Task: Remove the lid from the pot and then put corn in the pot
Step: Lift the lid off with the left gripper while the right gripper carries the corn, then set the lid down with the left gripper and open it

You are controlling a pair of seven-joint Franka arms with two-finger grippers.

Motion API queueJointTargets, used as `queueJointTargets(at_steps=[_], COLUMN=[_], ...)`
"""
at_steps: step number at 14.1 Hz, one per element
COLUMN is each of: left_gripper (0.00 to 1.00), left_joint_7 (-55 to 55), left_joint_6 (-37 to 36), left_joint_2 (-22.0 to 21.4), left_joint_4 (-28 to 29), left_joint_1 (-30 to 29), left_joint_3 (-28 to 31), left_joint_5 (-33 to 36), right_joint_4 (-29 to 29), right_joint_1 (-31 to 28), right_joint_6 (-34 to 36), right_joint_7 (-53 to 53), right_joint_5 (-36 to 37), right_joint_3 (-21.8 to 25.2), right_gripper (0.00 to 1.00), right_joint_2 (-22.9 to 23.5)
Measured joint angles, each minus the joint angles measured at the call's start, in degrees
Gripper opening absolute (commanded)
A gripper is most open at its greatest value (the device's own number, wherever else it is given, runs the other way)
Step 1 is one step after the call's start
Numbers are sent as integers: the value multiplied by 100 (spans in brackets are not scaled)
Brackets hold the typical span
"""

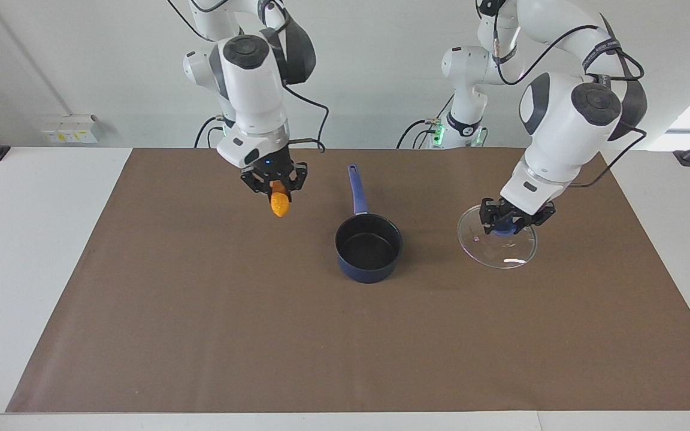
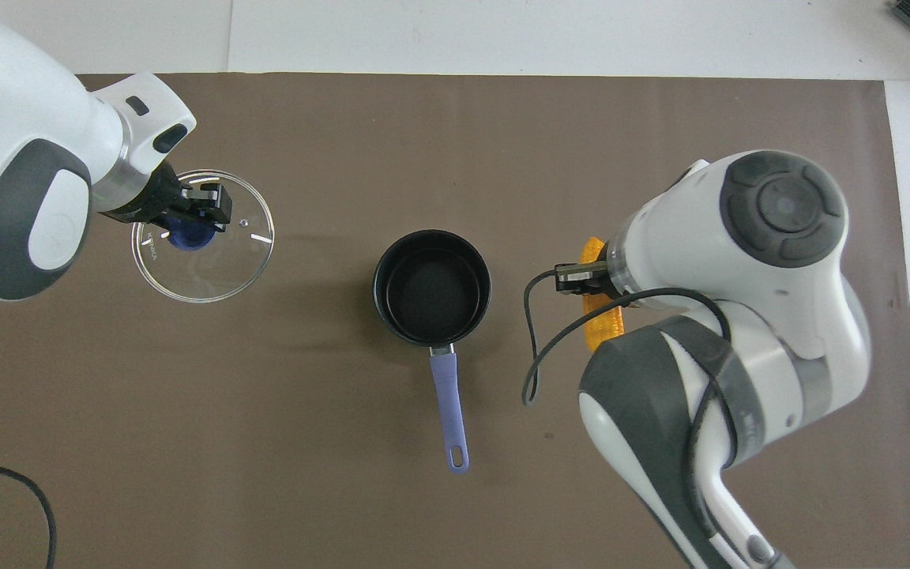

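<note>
A: We log the pot (image 1: 369, 246) first. It stands uncovered near the middle of the brown mat (image 1: 201, 311) on the desk (image 1: 33, 251), its long blue handle pointing toward the robots. Its dark inside holds nothing that we can see.

B: Agreed. We see the lid (image 1: 501, 245) off the pot, toward the left arm's end of the desk, well apart from the pot and about as far from the robots. Is it flat on the mat?

A: No, it is held up above the mat. In the facing view it looks slightly tilted, with the left gripper (image 1: 505, 226) on its blue knob. The jaws of that gripper sit close on either side of the knob, gripping it.

B: We note the same from overhead: the left gripper (image 2: 196, 223) covers the knob, and the glass disc (image 2: 210, 261) shows clear around it.

A: Now the corn (image 1: 279, 203). It hangs from the right gripper (image 1: 274, 187), up in the air over bare mat toward the right arm's end, beside the pot and not over it.

B: Its jaws are narrowed onto the cob's middle, and the cob lies roughly level across them. From overhead we see much of the corn (image 2: 602, 332), sticking out on both sides of the gripper.
</note>
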State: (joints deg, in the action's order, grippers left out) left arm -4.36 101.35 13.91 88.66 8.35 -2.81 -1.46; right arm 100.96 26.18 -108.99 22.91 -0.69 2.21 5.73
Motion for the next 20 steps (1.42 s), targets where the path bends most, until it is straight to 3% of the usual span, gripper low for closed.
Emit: queueJointTargets(at_steps=[3, 9, 15, 20], left_gripper=[0, 0, 0, 0], left_joint_7=[825, 1733, 1888, 1890], left_joint_6=[54, 835, 1740, 2582], left_joint_2=[-95, -250, -279, -421], left_joint_4=[251, 1095, 2118, 3068], left_joint_1=[-509, -1373, -1751, -1847], left_joint_3=[2, 2, -1, -4], left_joint_5=[0, 0, -241, -521], right_joint_4=[-1, -462, -1268, -1356], right_joint_1=[523, 693, 992, 979], right_joint_6=[-473, -795, -1278, -1533], right_joint_7=[770, 837, 1120, 1140], right_joint_5=[-30, -72, -205, -205], right_joint_3=[-12, -46, -211, -184], right_gripper=[0, 0, 0, 0], right_joint_2=[315, 1012, 2161, 2454])
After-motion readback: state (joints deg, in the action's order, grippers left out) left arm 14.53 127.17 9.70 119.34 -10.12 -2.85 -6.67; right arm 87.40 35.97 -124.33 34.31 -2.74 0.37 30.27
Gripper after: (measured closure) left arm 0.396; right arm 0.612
